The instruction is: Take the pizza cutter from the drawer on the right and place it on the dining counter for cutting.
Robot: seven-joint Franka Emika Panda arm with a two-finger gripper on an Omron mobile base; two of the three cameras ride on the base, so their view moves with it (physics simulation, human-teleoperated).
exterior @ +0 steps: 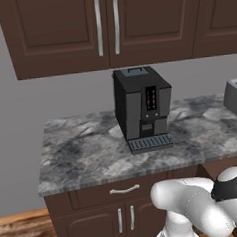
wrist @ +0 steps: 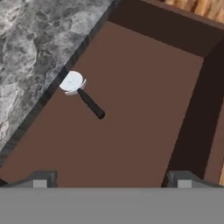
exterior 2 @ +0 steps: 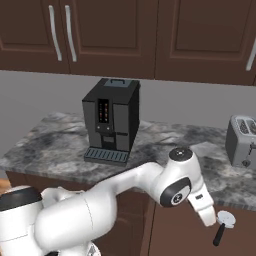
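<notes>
Brown drawer [wrist: 144, 109] stood open under the marbled table [wrist: 30, 48], where the pizza cutter [wrist: 83, 94] lay ahead and left of the tool [wrist: 111, 181], fingers spread apart and empty, its handle slanting back toward the tool.

The pizza cutter [wrist: 82, 92] lies in the open drawer [wrist: 144, 109], close under the counter [exterior: 83, 153] edge. On the counter, the coffee machine [exterior: 141, 109] stands below the wall cabinets [exterior: 109, 26], with the toaster [exterior 2: 242, 141] to its right.
</notes>
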